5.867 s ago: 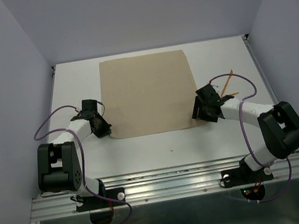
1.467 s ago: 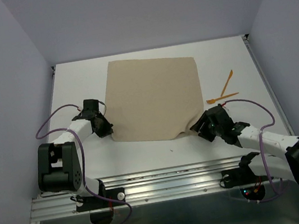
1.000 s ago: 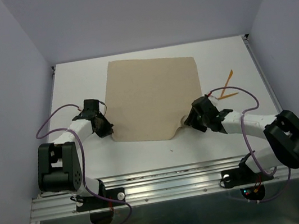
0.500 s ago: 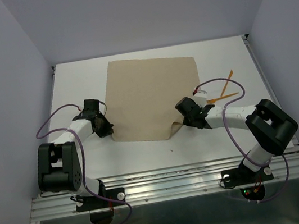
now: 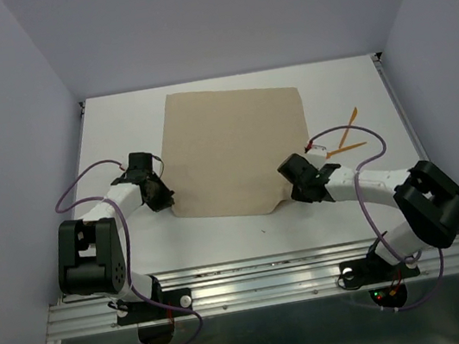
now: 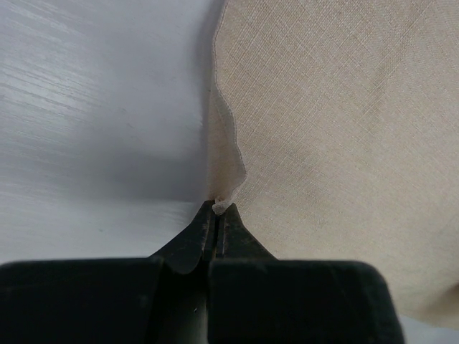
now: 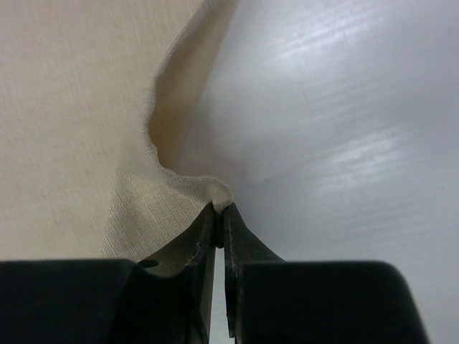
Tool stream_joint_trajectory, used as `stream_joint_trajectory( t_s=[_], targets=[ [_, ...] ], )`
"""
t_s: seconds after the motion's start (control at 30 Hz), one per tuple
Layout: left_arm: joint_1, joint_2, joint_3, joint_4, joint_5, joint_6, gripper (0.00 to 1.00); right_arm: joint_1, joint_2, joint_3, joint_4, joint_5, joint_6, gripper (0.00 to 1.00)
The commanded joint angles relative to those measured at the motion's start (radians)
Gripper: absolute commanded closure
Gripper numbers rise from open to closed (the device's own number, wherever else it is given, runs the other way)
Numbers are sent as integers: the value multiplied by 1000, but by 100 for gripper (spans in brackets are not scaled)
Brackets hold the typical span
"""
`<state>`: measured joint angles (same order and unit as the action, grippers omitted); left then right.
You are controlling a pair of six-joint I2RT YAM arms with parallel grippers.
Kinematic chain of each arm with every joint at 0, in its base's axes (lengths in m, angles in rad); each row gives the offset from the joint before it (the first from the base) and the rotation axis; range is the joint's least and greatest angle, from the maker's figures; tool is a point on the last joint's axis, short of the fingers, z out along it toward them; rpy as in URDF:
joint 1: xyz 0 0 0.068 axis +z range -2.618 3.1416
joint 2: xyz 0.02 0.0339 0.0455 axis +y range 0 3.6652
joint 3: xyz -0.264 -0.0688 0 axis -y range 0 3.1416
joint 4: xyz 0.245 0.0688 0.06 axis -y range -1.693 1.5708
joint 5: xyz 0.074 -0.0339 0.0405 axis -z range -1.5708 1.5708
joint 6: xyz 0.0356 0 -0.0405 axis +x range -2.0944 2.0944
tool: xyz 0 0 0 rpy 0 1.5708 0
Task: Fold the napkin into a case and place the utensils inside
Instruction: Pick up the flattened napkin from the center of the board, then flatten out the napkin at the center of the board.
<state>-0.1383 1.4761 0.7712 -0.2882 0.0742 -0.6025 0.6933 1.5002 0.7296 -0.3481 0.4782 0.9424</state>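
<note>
The tan napkin (image 5: pixel 235 149) lies spread flat on the white table, slightly skewed. My left gripper (image 5: pixel 167 201) is shut on its near left corner; the left wrist view shows the cloth's corner (image 6: pixel 222 204) pinched at the fingertips (image 6: pixel 217 209). My right gripper (image 5: pixel 287 191) is shut on the near right corner, where the cloth's hem (image 7: pixel 215 188) bunches up right at the tips (image 7: pixel 220 210). Two orange utensils (image 5: pixel 345 138) lie crossed on the table to the right of the napkin, just beyond the right arm.
White walls close in the table on the left, back and right. A metal rail (image 5: pixel 265 284) runs along the near edge by the arm bases. Purple cables (image 5: pixel 75 189) loop beside both arms.
The right gripper moved in from the right to the napkin's near right corner and closed on it. The left gripper has held its corner without moving.
</note>
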Motion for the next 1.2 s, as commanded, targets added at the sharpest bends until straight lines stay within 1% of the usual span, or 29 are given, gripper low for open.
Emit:
stream_joint_trajectory(
  t_s=[0.0,0.17,0.23,0.33,0.4,0.53,0.73,0.83,0.9,0.93,0.97,1.0,1.1,1.13,1.17],
  targets=[
    [-7,-5,40,-17,-14,14,100,-2,-70,-50,-261,-52,16,90],
    [-7,-5,43,-16,-11,12,100,-2,-170,-67,-308,-78,29,92],
    [-7,-10,46,-22,-13,12,100,-2,-196,-61,-324,-78,39,99],
    [-7,-31,59,-38,-10,18,100,-2,-261,-24,-364,-49,47,99],
    [-7,-59,76,-52,-8,26,100,-2,-291,10,-405,-1,47,99],
    [-6,-102,120,-100,7,49,100,-2,-331,143,-471,83,24,99],
    [-6,-160,175,-157,35,66,100,-2,-325,280,-488,163,-33,99],
    [-6,-184,244,-190,53,72,100,-20,-298,370,-479,181,-79,99],
    [-6,-195,325,-204,67,76,100,-29,-267,477,-468,218,-115,99],
    [-6,-197,362,-221,70,89,100,-29,-256,522,-463,238,-163,99],
    [-6,-198,440,-232,73,95,100,-29,-249,569,-460,281,-186,99],
    [-4,-201,480,-241,75,102,100,-29,-233,667,-456,301,-212,99],
    [-4,-211,663,-272,68,136,100,-29,-224,807,-421,358,-330,99],
    [-4,-214,712,-284,61,147,100,-29,-221,891,-408,367,-390,99],
    [-4,-217,802,-287,58,161,100,-29,-222,928,-384,375,-418,99]
  ],
)
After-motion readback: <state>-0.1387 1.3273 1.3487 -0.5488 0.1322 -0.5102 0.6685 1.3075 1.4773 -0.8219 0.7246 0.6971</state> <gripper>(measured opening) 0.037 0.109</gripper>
